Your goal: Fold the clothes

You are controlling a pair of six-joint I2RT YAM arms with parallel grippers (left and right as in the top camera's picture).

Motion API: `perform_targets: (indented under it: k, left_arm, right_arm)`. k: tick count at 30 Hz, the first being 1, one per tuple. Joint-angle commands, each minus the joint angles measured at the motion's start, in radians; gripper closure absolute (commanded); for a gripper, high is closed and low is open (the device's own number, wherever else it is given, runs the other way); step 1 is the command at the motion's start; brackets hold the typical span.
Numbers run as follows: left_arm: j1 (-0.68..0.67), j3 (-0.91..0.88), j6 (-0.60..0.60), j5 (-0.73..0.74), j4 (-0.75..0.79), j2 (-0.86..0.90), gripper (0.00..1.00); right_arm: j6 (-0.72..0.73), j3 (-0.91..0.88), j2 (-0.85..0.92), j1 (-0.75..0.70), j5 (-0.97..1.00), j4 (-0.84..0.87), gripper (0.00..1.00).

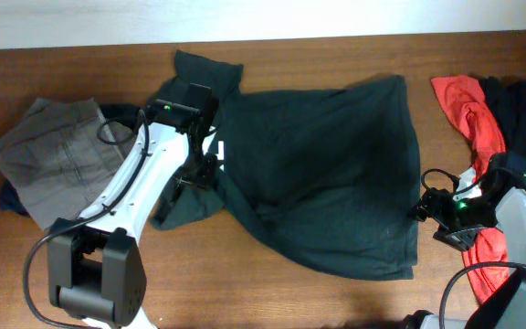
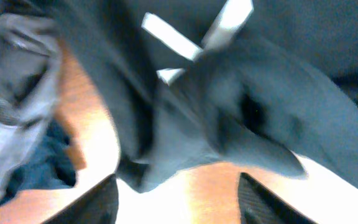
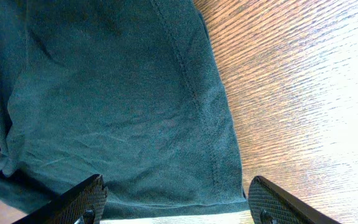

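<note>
The large dark green T-shirt [image 1: 327, 174] lies spread across the middle of the table, its left part bunched. My left gripper [image 1: 201, 174] hovers at that bunched left edge, open, jaws [image 2: 178, 202] empty over bare wood with a crumpled fold and white lettering [image 2: 185, 43] just beyond. My right gripper [image 1: 427, 208] is open at the shirt's right hem; its fingers [image 3: 176, 202] straddle the hem corner [image 3: 216, 155] without closing. Grey trousers [image 1: 57, 151] lie at the left. Red [image 1: 468, 114] and black [image 1: 523, 114] tops lie at the right.
A dark blue cloth [image 1: 7, 199] peeks from under the grey trousers. The table's far edge [image 1: 336, 38] meets a white wall. Both arm bases stand at the near edge, the right arm resting over the red top.
</note>
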Motion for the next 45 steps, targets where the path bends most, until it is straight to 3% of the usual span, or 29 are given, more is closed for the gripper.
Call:
perform_targets:
  k: [1,7,10,11,13,14,15,21,24,30,34,40,41,42,43,45]
  left_arm:
    - [-0.035,-0.005,0.006,0.156,-0.003,0.002,0.29]
    - [-0.071,-0.141,-0.056,0.134,0.075,0.002,0.29]
    - [-0.072,-0.208,-0.056,0.13,0.161,0.002,0.37]
    - [-0.072,-0.222,-0.056,0.129,0.179,0.002,0.45]
    - [-0.072,-0.232,-0.057,0.122,0.183,0.002,0.85]
    - [-0.072,-0.23,-0.056,0.118,0.172,0.002,0.98]
    - [-0.072,-0.225,-0.056,0.108,0.154,0.0,0.99]
    - [-0.072,-0.097,-0.095,0.013,-0.105,-0.011,0.99]
    - [-0.067,-0.06,-0.148,-0.094,-0.16,-0.026,1.0]
    - [-0.02,-0.058,-0.173,-0.143,-0.105,-0.032,1.0]
    - [0.043,-0.058,-0.256,-0.261,-0.018,-0.032,1.0]
    - [0.171,-0.058,-0.238,-0.282,0.167,-0.032,0.99]
    - [0.182,-0.058,-0.206,-0.254,0.192,-0.032,0.86]
    - [0.188,-0.058,-0.171,-0.216,0.203,-0.032,0.61]
    - [0.189,-0.058,-0.143,-0.174,0.197,-0.032,0.51]
    - [0.183,-0.058,-0.132,-0.129,0.155,-0.035,0.47]
  right_arm:
    - [-0.011,0.014,-0.011,-0.006,-0.006,0.0,0.23]
    - [-0.012,0.014,-0.011,-0.006,-0.005,-0.004,0.22]
    - [-0.011,0.014,-0.011,-0.006,-0.005,-0.003,0.22]
    - [-0.011,0.014,-0.011,-0.006,-0.006,-0.003,0.22]
    - [-0.011,0.014,-0.011,-0.006,-0.005,-0.004,0.22]
    - [-0.011,0.014,-0.011,-0.006,-0.005,-0.005,0.22]
    - [-0.012,0.014,-0.011,-0.006,-0.005,-0.007,0.23]
    - [-0.012,0.014,-0.011,-0.006,-0.005,-0.007,0.22]
    - [-0.011,0.014,-0.011,-0.006,-0.005,-0.006,0.22]
    - [-0.012,0.014,-0.011,-0.006,-0.005,-0.004,0.22]
    - [-0.011,0.014,-0.011,-0.006,-0.005,0.0,0.22]
    - [-0.012,0.014,-0.011,-0.006,-0.005,0.0,0.22]
    - [-0.012,0.014,-0.011,-0.006,-0.005,0.0,0.22]
    - [-0.012,0.014,-0.011,-0.006,-0.005,0.0,0.22]
    - [-0.012,0.014,-0.011,-0.006,-0.005,0.0,0.22]
    - [-0.012,0.014,-0.011,-0.006,-0.005,0.0,0.23]
